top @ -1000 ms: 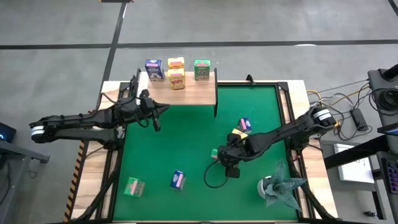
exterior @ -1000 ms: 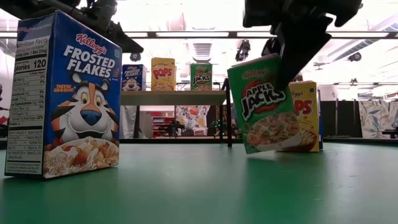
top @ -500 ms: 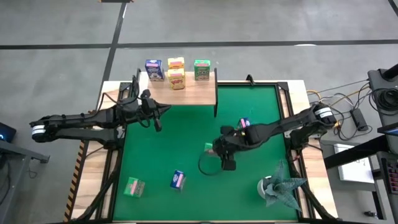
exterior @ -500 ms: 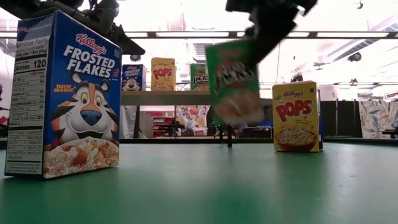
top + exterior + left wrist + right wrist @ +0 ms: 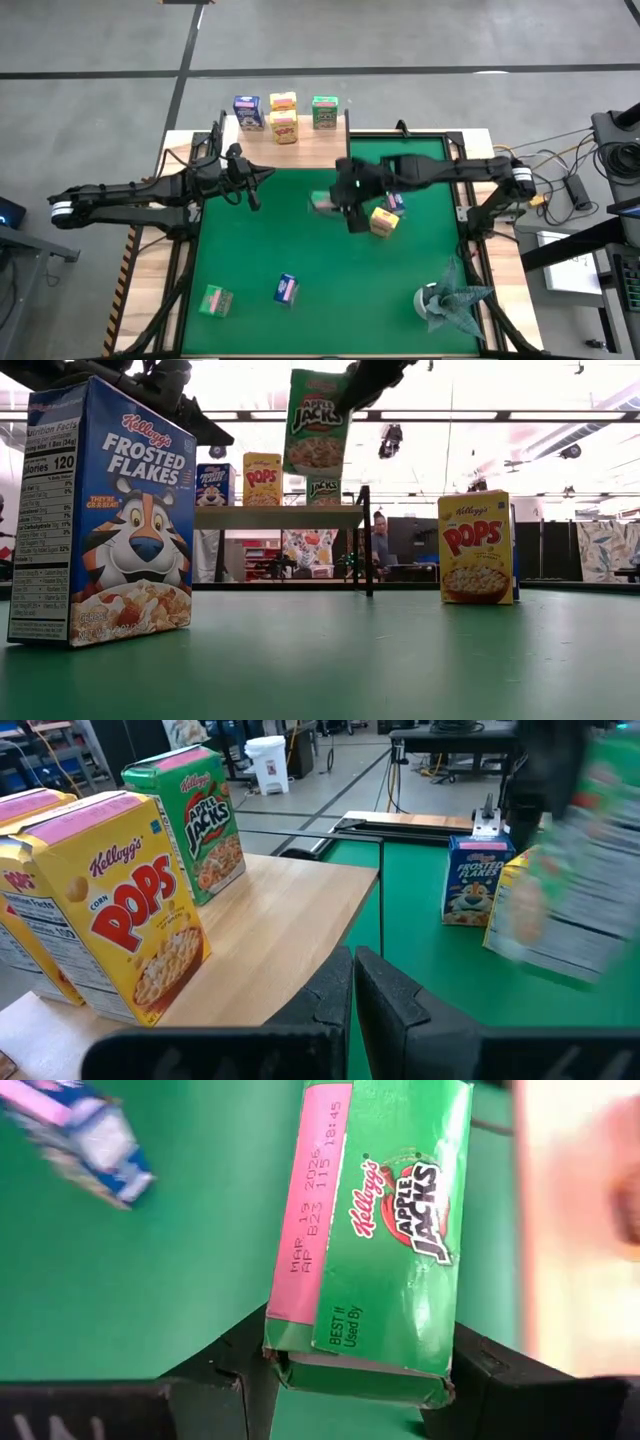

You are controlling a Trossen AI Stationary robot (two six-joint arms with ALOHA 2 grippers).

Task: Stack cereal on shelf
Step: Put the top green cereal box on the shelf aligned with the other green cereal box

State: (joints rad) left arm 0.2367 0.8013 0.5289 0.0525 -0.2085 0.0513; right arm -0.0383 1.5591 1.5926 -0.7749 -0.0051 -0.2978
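My right gripper (image 5: 342, 200) is shut on a green cereal box (image 5: 322, 203) and holds it high over the green mat (image 5: 300, 250), near the shelf (image 5: 300, 150). On the wooden shelf stand a blue box (image 5: 247, 112), two yellow boxes (image 5: 284, 128) and a green one (image 5: 324, 112). A yellow box (image 5: 383, 222) and a blue box (image 5: 392, 200) stand on the mat below my right arm. Near the front edge are another blue box (image 5: 286, 289) and a green one (image 5: 215, 299). My left gripper (image 5: 255, 182) hovers shut by the shelf's near left corner. My right gripper pinches one end (image 5: 330, 1345) of the green cereal box between its two fingers (image 5: 235, 1370), one on each of two opposite faces. The fingers slant down from the table's right side. In the low view the box (image 5: 318, 425) hangs almost upright, clear of the mat, gripped at its upper corner.
A grey-green foil-like wad (image 5: 450, 300) sits at the mat's near right corner. Black posts (image 5: 367, 540) carry the shelf at the mat's far edge. A person (image 5: 380, 540) shows in the room beyond the table. Bare mat lies in the middle (image 5: 280, 235).
My right gripper has risen and swung toward the far edge and the shelf, rolling its wrist, still shut on the green box. The box has gone from low over the mat to above shelf height and turned nearly upright. The yellow box behind it now shows.
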